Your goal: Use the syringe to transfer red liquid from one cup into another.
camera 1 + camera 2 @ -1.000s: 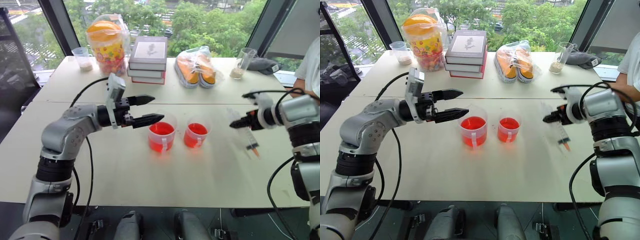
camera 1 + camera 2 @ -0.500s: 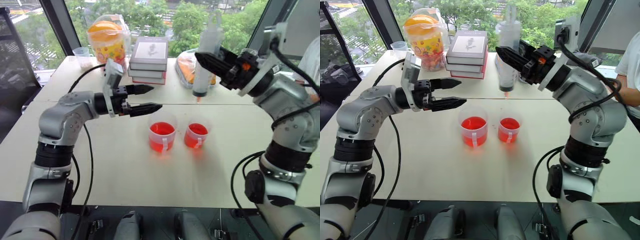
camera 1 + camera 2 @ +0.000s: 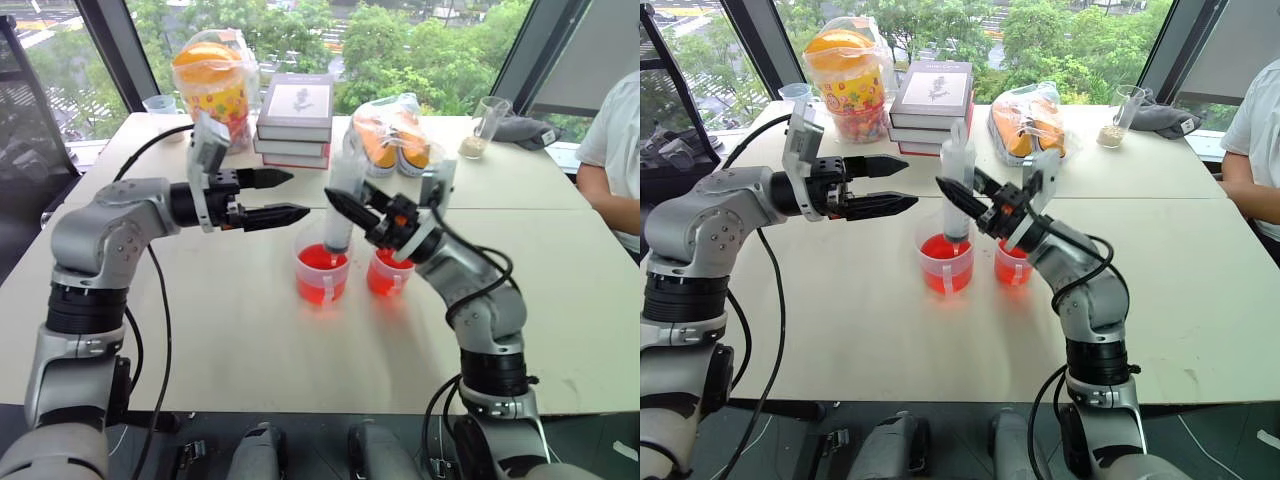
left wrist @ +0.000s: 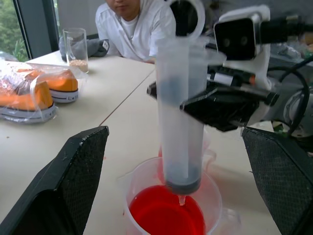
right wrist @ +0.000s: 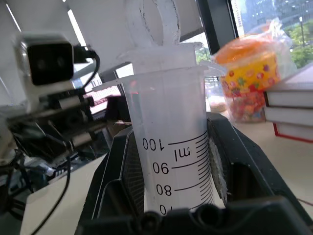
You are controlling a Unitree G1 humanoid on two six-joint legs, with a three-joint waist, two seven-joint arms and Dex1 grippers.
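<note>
1. Swinging in from my right side of the table, my right gripper [image 3: 975,205] now holds the syringe [image 3: 958,190] upright over the cups; a second ago it hung out by the table's right edge with the syringe slanting down. My left gripper [image 3: 262,197] sits slightly higher than before.
2. My right gripper's fingers are clamped around the syringe barrel, near its upper end where the scale marks read highest.
3. The syringe's long axis stands close to vertical, plunger ring up, tip down. Directly below the tip sits the left cup [image 3: 945,262], and the tip hangs just inside its rim, above the red liquid [image 4: 166,215]; I cannot tell whether it touches the surface.
4. My left gripper's fingers are spread wide and empty, pointing level toward the syringe from its left, well short of touching it. It is the nearer free tool to the plunger ring, which stands above my right gripper.
5. Both cups hold red liquid. The right cup [image 3: 1012,262] stands just beside the left one, under my right wrist.
6. The barrel looks clear and empty, so I judge drawing liquid is still ahead.
</note>
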